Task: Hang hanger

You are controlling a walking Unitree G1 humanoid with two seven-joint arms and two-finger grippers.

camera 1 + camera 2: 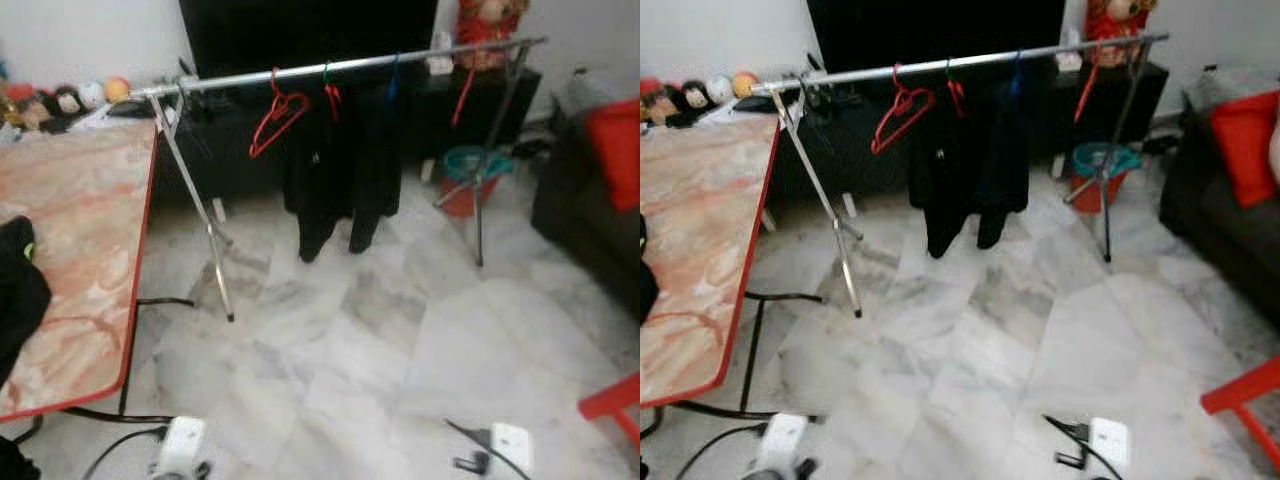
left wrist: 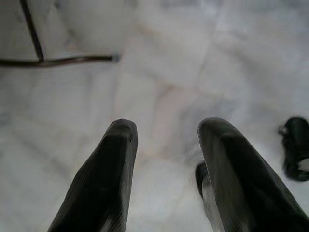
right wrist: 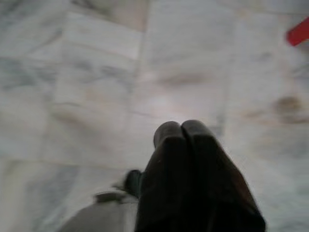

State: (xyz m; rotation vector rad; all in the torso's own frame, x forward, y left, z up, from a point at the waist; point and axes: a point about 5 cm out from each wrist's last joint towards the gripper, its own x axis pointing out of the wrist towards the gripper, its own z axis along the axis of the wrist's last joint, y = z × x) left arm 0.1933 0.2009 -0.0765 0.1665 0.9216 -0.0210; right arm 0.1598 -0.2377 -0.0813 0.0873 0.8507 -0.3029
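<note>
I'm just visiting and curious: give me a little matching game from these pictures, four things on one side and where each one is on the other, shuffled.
Things:
1. empty red plastic hanger
2. black garment
3. teal bucket
4. row of small round toys

Places:
A. on the floor behind the rail's far leg
B. hanging on the silver metal rail, bare
C. on the black cabinet beyond the marbled orange table
D. hanging on the rail from a hanger, beside the bare one

Pairs: 1-B, 2-D, 3-A, 4-C

Marble-top table point(image 1: 90, 250) left, dark sofa point(image 1: 590, 230) w/ red cushion point(image 1: 618, 150) right.
</note>
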